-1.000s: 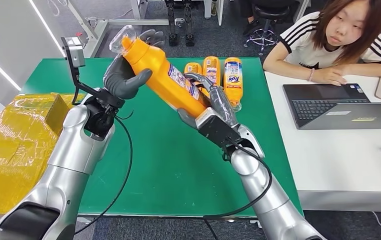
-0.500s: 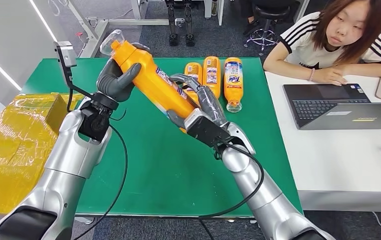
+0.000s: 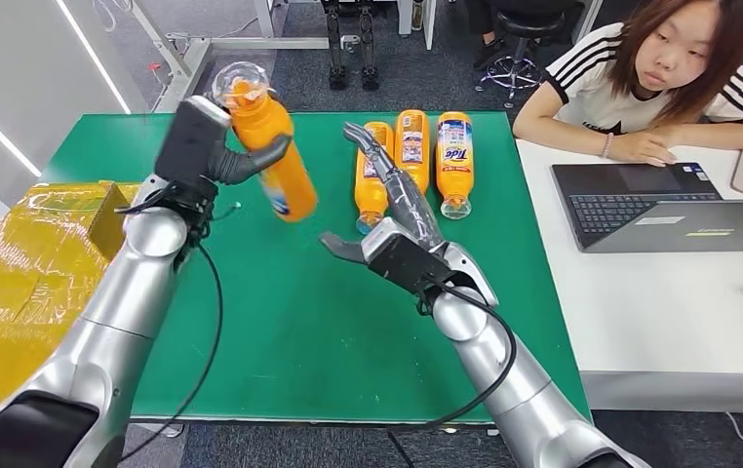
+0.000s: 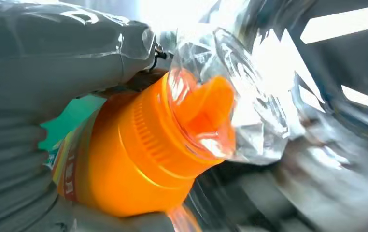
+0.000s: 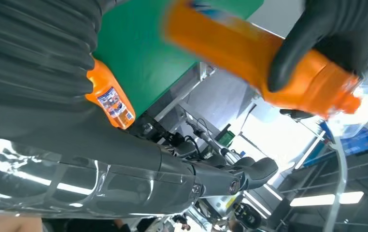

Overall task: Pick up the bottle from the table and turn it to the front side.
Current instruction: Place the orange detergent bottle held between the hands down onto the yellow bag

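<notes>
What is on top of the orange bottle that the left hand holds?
A clear plastic cap covers the spout of the orange bottle gripped by the left hand. The orange spout shows through it; the bottle's contents cannot be seen.

- The left hand (image 4: 51, 96) grips the orange bottle (image 4: 124, 169) below its ribbed cap.
- A clear cover (image 4: 240, 96) sits over the orange spout (image 4: 206, 104).
- Background blurred.

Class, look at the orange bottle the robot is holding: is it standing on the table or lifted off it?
Lifted. The left hand grips the orange bottle near its cap, and its base hangs above the green table.
</notes>
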`<state>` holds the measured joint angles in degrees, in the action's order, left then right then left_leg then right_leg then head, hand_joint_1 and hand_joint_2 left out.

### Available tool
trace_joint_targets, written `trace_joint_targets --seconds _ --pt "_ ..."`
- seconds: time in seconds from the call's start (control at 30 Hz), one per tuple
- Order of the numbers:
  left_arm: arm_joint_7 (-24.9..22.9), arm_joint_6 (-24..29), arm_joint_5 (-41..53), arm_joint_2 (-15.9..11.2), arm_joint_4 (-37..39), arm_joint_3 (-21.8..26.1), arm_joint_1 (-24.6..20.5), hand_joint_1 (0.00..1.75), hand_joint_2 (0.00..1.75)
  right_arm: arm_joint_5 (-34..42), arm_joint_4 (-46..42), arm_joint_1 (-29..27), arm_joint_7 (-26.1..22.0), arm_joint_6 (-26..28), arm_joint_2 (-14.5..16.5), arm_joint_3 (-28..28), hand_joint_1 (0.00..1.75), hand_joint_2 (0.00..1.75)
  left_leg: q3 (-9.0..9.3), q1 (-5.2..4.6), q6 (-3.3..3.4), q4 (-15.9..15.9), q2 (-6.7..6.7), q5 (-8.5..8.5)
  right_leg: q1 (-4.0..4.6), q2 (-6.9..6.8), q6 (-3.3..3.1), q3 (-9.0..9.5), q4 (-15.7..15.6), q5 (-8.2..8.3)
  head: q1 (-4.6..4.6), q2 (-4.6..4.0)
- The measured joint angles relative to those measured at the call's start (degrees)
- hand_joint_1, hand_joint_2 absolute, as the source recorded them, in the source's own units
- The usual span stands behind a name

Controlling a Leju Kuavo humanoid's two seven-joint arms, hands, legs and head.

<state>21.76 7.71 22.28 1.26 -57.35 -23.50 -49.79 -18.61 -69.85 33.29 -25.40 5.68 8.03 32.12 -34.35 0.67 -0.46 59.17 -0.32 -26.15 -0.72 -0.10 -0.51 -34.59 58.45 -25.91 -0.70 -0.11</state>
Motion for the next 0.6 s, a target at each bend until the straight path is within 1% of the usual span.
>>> trace_joint_targets --seconds 0.03,0.1,0.23,0.3,0.37,0.43,0.5,0.6 --pt "-0.93 2.34 9.17 -0.77 0.02 -1.52 -1.57 1.75 1.75 -0.01 -1.67 -1.04 -0.21 -0.3 -0.53 -0.04 0.0 1.75 -0.01 0.0 0.0 0.0 -0.02 0.0 0.0 -0.03 0.0 0.0 0.0 0.0 0.0 0.0" --pt "-2.56 4.84 22.53 -1.97 0.07 -4.15 -4.48 1.75 1.75 -0.12 -5.03 -3.15 -0.56 -0.69 -1.59 -0.08 0.0 1.75 -0.04 -0.01 0.0 0.0 -0.03 0.0 0.01 -0.03 0.0 0.0 0.0 0.0 0.01 0.0" --pt "-4.81 5.45 39.32 -3.63 0.28 -9.02 -8.51 1.75 1.75 -0.51 -11.49 -6.86 -1.54 -0.41 -3.56 -0.31 0.0 1.75 -0.05 -0.03 0.01 0.0 0.06 -0.02 0.0 0.06 0.01 -0.01 -0.03 -0.01 0.01 0.0" --pt "-5.35 4.45 43.77 -4.4 0.28 -10.91 -9.69 1.75 1.75 -0.7 -14.63 -8.55 -1.58 -0.37 -4.48 -0.53 0.0 1.75 -0.05 -0.04 0.01 0.0 0.07 -0.03 -0.01 0.06 0.01 -0.01 -0.03 -0.01 0.01 0.0" --pt "-5.66 2.75 46.2 -5.31 0.22 -12.06 -10.34 1.75 1.75 -1.24 -17.46 -10.19 -1.49 -0.18 -5.33 -0.88 0.0 1.75 -0.05 -0.04 0.01 0.0 0.08 -0.03 -0.01 0.07 0.01 -0.01 -0.03 0.0 0.01 0.0" --pt "-5.72 0.83 47.79 -6.82 -0.04 -12.73 -10.48 1.75 1.75 -1.94 -20.21 -12.06 -1.64 0.41 -6.27 -1.56 0.0 1.75 -0.04 -0.03 0.01 -0.01 0.13 -0.03 -0.01 0.12 0.01 -0.01 -0.02 0.0 0.02 0.0" --pt "-5.71 -0.68 48.53 -9.01 -0.55 -13.04 -10.06 1.75 1.75 -2.32 -22.74 -13.89 -2.2 1.25 -7.37 -2.51 0.0 1.75 -0.01 -0.02 0.01 -0.03 0.23 -0.03 -0.01 0.21 0.0 -0.01 -0.02 0.0 0.01 0.0" --pt "-5.68 -2.12 48.76 -13.45 -1.6 -13.1 -7.84 1.75 1.75 -1.96 -25.95 -16.49 -3.61 2.4 -9.26 -4.37 0.0 1.75 0.06 -0.02 0.01 -0.09 0.35 -0.03 -0.01 0.32 -0.01 -0.01 0.0 0.0 0.01 0.0"
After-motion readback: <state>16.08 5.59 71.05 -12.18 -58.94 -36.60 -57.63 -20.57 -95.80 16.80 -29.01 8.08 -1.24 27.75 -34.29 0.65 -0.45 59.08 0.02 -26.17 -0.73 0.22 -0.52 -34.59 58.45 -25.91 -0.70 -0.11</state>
